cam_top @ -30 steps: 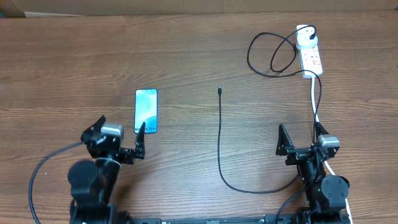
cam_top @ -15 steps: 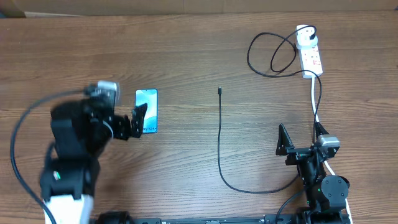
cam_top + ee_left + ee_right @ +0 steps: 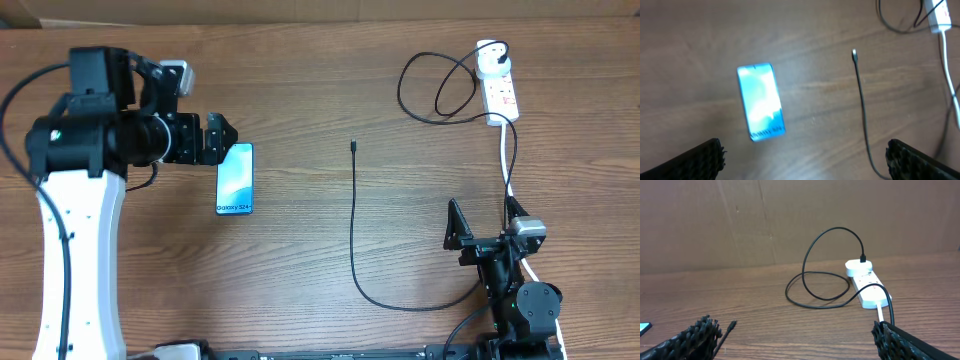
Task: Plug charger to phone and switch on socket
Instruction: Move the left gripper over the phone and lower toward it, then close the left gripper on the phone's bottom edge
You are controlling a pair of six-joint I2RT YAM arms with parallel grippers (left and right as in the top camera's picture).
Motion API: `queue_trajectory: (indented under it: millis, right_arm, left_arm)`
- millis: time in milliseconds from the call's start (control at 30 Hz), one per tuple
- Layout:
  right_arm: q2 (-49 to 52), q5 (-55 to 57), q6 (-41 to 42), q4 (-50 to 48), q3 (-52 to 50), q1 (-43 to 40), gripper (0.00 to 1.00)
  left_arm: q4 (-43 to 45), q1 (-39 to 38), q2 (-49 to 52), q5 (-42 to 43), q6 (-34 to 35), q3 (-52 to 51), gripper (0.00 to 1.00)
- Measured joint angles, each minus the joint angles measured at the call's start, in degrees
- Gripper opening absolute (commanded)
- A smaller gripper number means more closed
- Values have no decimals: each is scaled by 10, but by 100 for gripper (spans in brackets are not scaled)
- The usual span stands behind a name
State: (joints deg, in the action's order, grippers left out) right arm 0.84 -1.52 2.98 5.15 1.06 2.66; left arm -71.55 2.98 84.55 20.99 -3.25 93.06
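Charger (image 3: 352, 220), phone (image 3: 235, 178), socket (image 3: 503, 98): one each, apparently.

I saw the table (image 3: 300, 90) as mid-brown wood, its darker grain streaks running left to right. Left of centre, the phone (image 3: 235, 178) glowed teal-blue with paler patches and dark lettering at its near edge (blurred in the left wrist view). The charger (image 3: 352, 220) was a thin black line ending in a white adapter (image 3: 489, 62). At the far right, the socket (image 3: 500, 97) was white with small red marks and a white cord (image 3: 507, 160). The left arm (image 3: 80, 230) was white below and black above.
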Motion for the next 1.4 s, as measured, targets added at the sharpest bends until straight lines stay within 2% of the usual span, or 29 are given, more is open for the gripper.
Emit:
queue_trajectory:
  millis: [267,433,600,733,833,1067,1400]
  right_arm:
    - [0,0,0,0,0,0,100]
    - [0,0,0,0,0,0,100]
    - [0,0,0,0,0,0,100]
    - [0,0,0,0,0,0,100]
    - [0,0,0,0,0,0,100]
    - [0,0,0,0,0,0,100]
    - [0,0,0,0,0,0,100]
  left_arm:
    - [21,-3,63,14,37,0,100]
    - [12,-38,106,-62,109,0,100]
    - [17,-81,155,-102,140,0,100]
    - [18,-96,181,-110,146,0,99]
    - [18,-96,191,-120,151,0,94]
    - [22,-96,213,-164,170,0,95]
    - [30,-96,276,-186,136,0,100]
